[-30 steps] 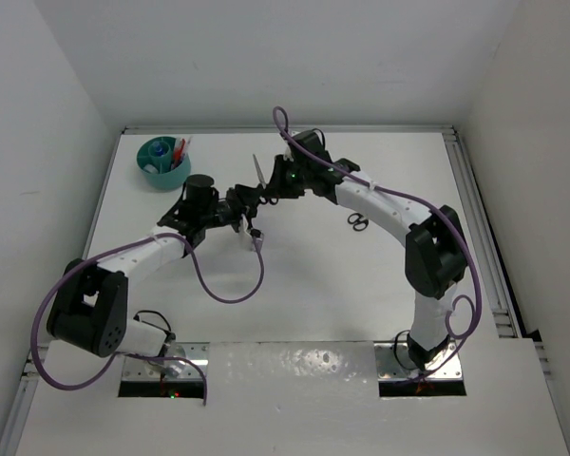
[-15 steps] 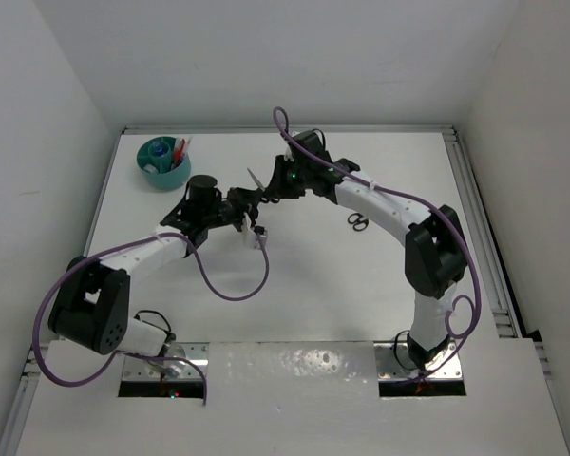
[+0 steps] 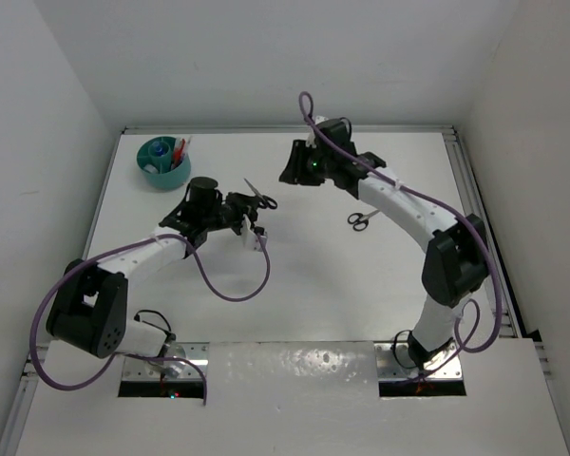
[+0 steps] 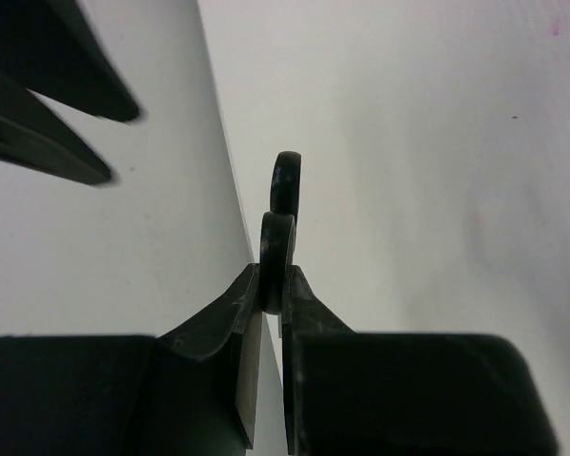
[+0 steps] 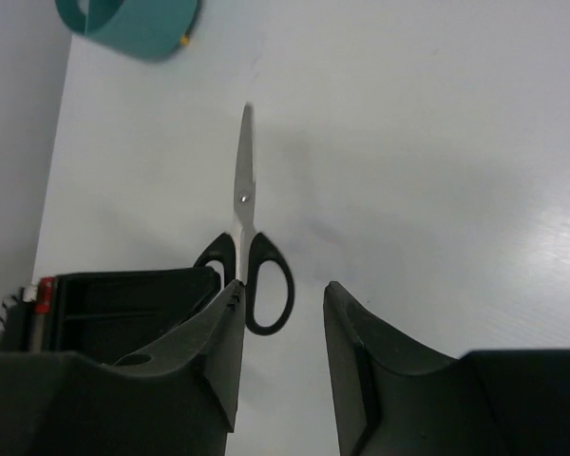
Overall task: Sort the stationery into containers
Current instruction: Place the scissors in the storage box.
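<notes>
My left gripper (image 3: 246, 204) is shut on the black handle of a pair of scissors (image 3: 257, 195) and holds them above the table, with the steel blade pointing away toward the back left. In the left wrist view the handle loops (image 4: 279, 245) stand edge-on between the closed jaws. My right gripper (image 3: 288, 172) is open and empty, to the right of the scissors and clear of them. In its wrist view the scissors (image 5: 246, 220) lie just ahead of its fingers. A second pair of scissors (image 3: 358, 220) lies on the table. The teal organiser (image 3: 161, 169) stands at the back left with red and blue pens in it.
The organiser's rim (image 5: 138, 27) shows at the top left of the right wrist view. White walls close the table at the back and on both sides. A purple cable (image 3: 237, 290) loops down from the left arm over the table.
My right gripper has let go of the scissors and drawn back to the right and up. The scissors have passed to my left gripper and have tipped from upright to flatter.
</notes>
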